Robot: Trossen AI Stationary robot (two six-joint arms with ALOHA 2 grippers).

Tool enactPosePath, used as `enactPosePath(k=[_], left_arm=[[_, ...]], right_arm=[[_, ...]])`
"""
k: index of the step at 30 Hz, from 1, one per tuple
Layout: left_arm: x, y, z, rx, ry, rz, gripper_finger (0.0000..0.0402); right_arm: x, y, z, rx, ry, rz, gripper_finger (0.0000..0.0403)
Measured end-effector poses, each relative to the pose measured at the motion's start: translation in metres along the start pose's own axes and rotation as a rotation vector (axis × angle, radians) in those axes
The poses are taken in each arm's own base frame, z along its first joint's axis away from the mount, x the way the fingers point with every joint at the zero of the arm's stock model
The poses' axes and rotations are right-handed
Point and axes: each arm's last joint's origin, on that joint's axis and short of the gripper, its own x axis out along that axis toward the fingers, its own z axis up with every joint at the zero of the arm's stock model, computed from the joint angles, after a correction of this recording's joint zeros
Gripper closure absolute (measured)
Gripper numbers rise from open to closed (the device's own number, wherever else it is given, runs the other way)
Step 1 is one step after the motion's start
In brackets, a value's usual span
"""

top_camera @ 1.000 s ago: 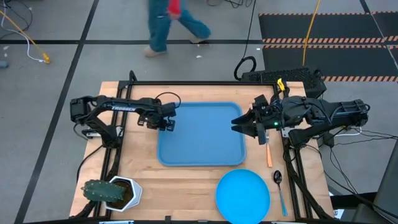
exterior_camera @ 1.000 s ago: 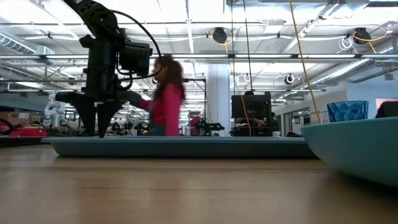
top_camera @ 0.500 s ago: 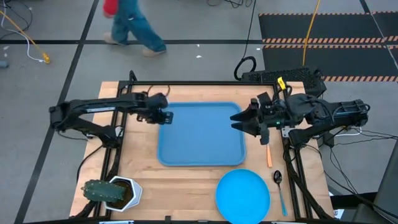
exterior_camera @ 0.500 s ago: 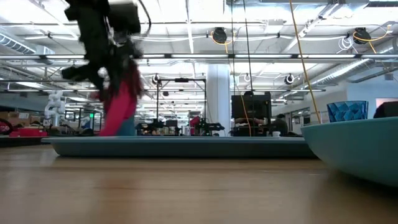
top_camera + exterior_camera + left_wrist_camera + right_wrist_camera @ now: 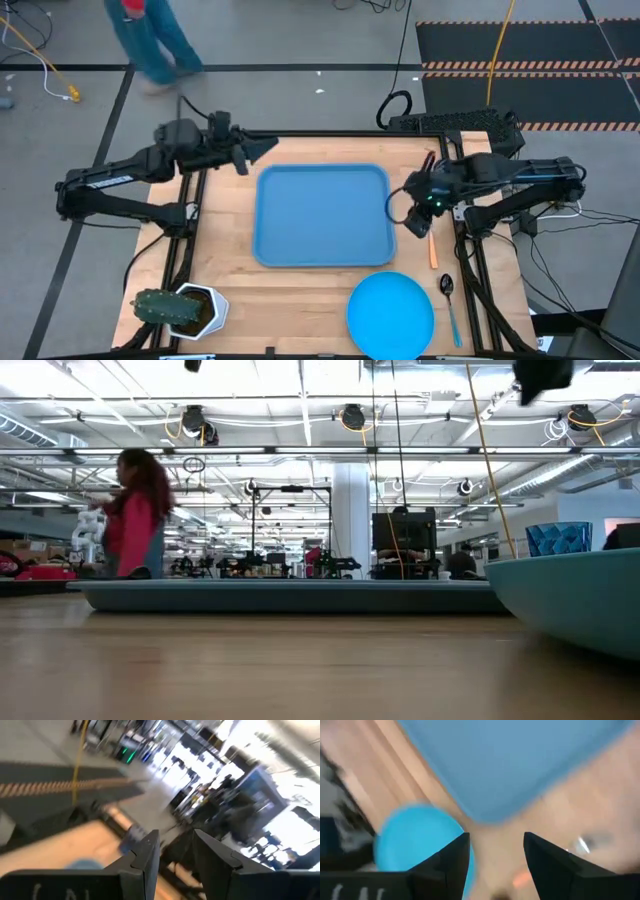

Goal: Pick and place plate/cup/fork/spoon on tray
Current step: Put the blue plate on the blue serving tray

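Note:
The blue tray (image 5: 320,215) lies at the table's middle; it shows as a long low rim in the low view (image 5: 290,596). The round blue plate (image 5: 390,314) lies near the front edge, right of middle. The orange-handled fork (image 5: 432,247) and the blue-handled spoon (image 5: 449,298) lie right of the tray. The cup (image 5: 558,538) shows in the low view, at the far right. My right gripper (image 5: 412,218) is open and empty, pointing down above the tray's right rim, next to the fork. My left gripper (image 5: 258,150) is open and empty, raised over the tray's far left corner.
A potted cactus (image 5: 180,310) stands at the front left corner. A black frame runs along the table's far edge and sides (image 5: 300,133). A person (image 5: 150,35) walks on the floor beyond the table. Bare wood lies left of the tray (image 5: 225,250).
My left gripper has risen from the tray's left rim and drawn back toward the far left corner, tipping to nearly level. My right gripper has turned from level to pointing down and shifted a little toward the fork. The person has walked leftward behind the table.

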Motion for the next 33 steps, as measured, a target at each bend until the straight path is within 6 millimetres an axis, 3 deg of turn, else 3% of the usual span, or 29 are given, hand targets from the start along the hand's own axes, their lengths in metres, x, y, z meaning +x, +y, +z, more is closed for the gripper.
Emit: enactPosePath(k=[7,15,24,33], left_arm=[[0.010,0.000,-0.009,0.039,0.097,-0.062,0.0282],[0.027,-0.011,-0.019,0.204,0.109,-0.215,0.0282],[0.028,-0.015,-0.017,0.274,0.061,-0.249,0.0282],[0.028,-0.014,-0.018,0.244,0.065,-0.222,0.0282]], right_arm=[[0.043,0.020,-0.006,0.013,0.187,0.011,0.0222],[0.110,0.024,-0.042,0.083,0.364,0.078,0.0222],[0.141,0.027,-0.082,0.135,0.355,0.088,0.0222],[0.169,0.005,-0.111,0.117,0.353,-0.018,0.0222]])
